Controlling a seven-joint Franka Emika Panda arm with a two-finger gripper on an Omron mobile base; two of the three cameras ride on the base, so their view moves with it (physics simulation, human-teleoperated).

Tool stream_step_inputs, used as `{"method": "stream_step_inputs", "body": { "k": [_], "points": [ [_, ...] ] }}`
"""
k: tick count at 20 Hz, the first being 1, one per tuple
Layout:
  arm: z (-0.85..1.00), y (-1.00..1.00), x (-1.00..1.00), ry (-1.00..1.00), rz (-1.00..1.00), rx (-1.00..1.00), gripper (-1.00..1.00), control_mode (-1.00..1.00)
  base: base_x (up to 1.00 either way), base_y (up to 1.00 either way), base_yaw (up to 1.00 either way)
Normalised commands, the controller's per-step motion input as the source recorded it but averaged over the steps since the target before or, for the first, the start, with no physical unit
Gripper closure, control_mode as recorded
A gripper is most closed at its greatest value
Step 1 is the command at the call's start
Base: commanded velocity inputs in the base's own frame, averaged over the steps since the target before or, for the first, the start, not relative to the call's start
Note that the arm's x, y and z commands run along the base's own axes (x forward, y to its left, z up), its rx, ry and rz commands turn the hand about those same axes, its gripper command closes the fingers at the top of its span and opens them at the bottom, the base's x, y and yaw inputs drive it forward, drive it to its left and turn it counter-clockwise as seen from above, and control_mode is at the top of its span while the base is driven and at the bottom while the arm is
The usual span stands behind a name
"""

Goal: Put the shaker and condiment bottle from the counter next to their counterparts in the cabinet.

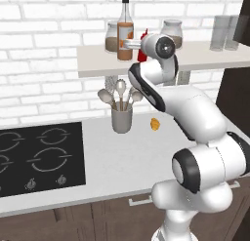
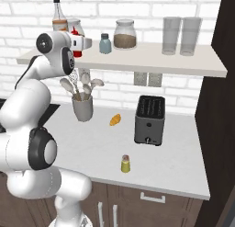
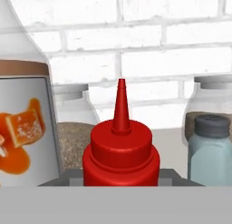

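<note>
Small red squeeze bottle with tapered nozzle point(image 3: 121, 153) fills near hand view, upright, clamped between fingers point(image 2: 81, 43) over pale beige wall shelf point(image 2: 137, 58). Tall glass bottle with orange label point(image 3: 20, 123) just beside it; pale blue shaker, grey cap point(image 3: 210, 150) on other side. Small yellow-olive shaker, silver cap point(image 2: 125, 163) stands on light grey desk point(image 2: 174, 161), near front edge.

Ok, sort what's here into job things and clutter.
Job: red squeeze bottle in the gripper, yellow shaker, blue shaker, glass bottle, shelf, counter.
Clutter: toaster, utensil pot, croissant, jars, glasses, stove.
</note>
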Motion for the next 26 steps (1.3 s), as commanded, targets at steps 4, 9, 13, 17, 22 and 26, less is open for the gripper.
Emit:
{"method": "stream_step_inputs", "body": {
  "k": [4,9,13,17,22,26],
  "points": [
    [-0.23,0.11,0.21,0.0,0.0,0.0,1.0,-1.0,0.0,0.0,0.0],
    [-0.22,0.12,0.18,0.0,0.0,0.0,1.0,-1.0,0.0,0.0,0.0],
    [-0.22,0.14,0.17,0.0,0.0,0.0,-1.0,-1.0,0.0,0.0,0.0],
    [-0.21,0.09,0.14,0.0,0.0,0.0,-1.0,-1.0,0.0,0.0,0.0],
    [-0.14,0.01,0.07,0.0,0.0,0.0,-1.0,-1.0,0.0,0.0,0.0],
    [-0.08,0.0,0.0,0.0,0.0,0.0,-1.0,-1.0,0.0,0.0,0.0]
  ]
}}
